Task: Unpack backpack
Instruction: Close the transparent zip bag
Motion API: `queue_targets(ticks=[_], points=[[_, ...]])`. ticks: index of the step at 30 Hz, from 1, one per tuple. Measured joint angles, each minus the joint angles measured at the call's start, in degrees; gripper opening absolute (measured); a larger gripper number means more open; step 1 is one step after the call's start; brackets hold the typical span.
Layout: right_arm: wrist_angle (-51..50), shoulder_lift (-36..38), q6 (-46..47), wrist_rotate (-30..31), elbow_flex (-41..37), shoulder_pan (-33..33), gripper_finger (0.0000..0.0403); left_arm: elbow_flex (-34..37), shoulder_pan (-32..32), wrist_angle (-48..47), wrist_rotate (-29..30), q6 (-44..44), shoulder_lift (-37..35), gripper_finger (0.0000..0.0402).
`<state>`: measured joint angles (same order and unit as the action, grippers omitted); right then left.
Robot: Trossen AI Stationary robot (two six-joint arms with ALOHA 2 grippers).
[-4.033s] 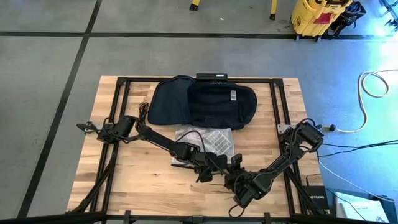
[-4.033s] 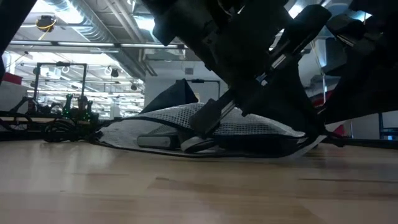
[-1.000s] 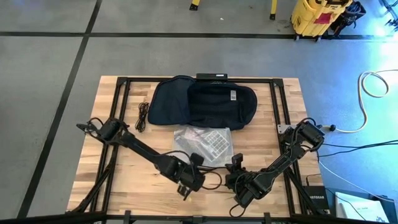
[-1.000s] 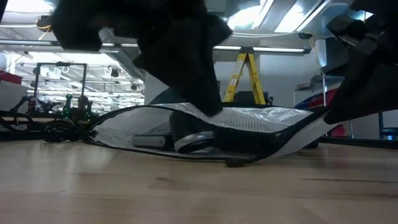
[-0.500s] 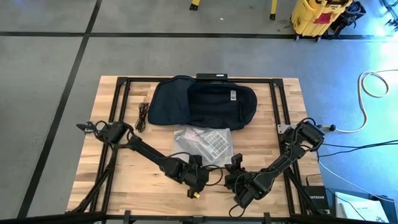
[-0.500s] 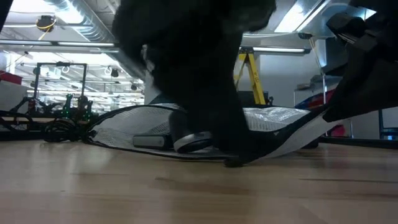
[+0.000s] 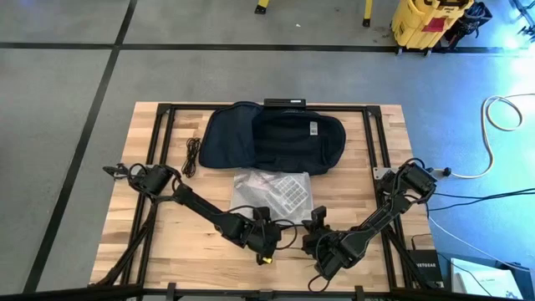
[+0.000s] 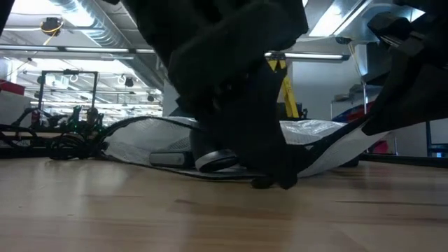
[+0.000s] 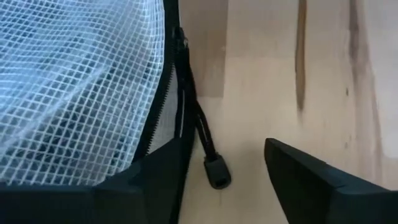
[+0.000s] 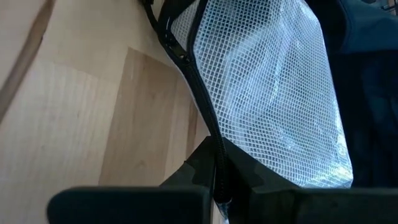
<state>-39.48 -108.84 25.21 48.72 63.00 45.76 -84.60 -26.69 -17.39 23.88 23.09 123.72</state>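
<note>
The dark navy backpack (image 7: 272, 138) lies flat at the table's far middle. In front of it lies a white mesh pouch (image 7: 272, 191) with a black zipper edge. My right gripper (image 7: 314, 224) is shut on the pouch's near right edge. My left gripper (image 9: 224, 155) is open, low over the table at the pouch's near edge. Its fingers stand on either side of the black zipper pull (image 9: 216, 171), which lies on the wood. Whether one finger (image 9: 149, 180) rests on the pouch's edge, I cannot tell. My right gripper pinches the pouch's black zipper edge (image 10: 214, 146) between its two fingers, near the pouch's near right corner. The fingers slant down from the table's near right side. That corner (image 8: 350, 143) is raised off the wood, and the rest of the pouch lies on the table.
A coiled black cable (image 7: 192, 155) lies left of the backpack. A flat black box (image 7: 286, 103) sits at the table's far edge. Bare wood (image 7: 184, 251) stretches along the near left. A black frame runs along the table's sides.
My left gripper has moved toward the table's left edge and down, closing in on the pouch's zipper pull, and its wrist has rolled. The pouch and my right gripper have kept still.
</note>
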Motion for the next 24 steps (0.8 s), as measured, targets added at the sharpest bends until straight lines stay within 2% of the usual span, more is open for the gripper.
queue_targets(ticks=[15, 24], points=[[0.23, 0.02, 0.00, 0.61, 0.00, 0.00, 0.0000, 1.84, 0.20, 1.61, -0.81, 1.22, 1.44, 0.0049], [0.28, 0.02, 0.00, 0.53, 0.00, 0.00, 0.0000, 4.23, 0.86, 1.85, -1.22, 2.92, 1.64, 0.0028]])
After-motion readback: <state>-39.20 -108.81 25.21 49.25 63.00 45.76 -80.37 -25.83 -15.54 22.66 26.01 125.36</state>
